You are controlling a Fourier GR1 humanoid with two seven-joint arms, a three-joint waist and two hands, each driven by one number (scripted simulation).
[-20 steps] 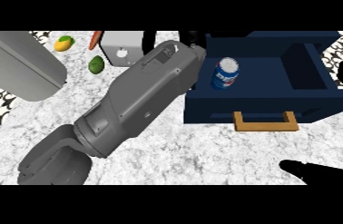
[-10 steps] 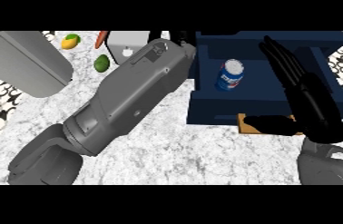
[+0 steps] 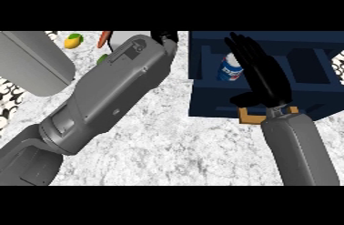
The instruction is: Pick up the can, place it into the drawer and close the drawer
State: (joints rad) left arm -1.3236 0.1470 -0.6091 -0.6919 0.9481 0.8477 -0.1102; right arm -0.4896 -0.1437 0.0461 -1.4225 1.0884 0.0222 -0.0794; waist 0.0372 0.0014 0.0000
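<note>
The right hand's fingers (image 3: 252,60) are stretched straight and together, holding nothing, reaching over the open drawer (image 3: 306,89) with their tips past the can (image 3: 230,69). The right hand (image 3: 265,80) lies just beside the can, covering its right side, and its thumb hangs down near the drawer's wooden handle (image 3: 250,117). The can is inside the drawer, in its left part, blue and white, apparently upright. So the placing looks done and the closing is what remains.

Of the left hand (image 3: 164,36) only a dark bit shows beyond the big grey forearm, up and left of the drawer; whether its fingers are open or curled I cannot tell. Farther left of the drawer, on the table (image 3: 168,146), lie a yellow fruit (image 3: 73,40), a carrot (image 3: 104,38) and something green (image 3: 102,59).

The risk, as I judge it: the flat fingers lie beside the can, so a sideways sweep while drawing back toward the handle could tip it over. A push off the handle's middle might also skew the drawer.
</note>
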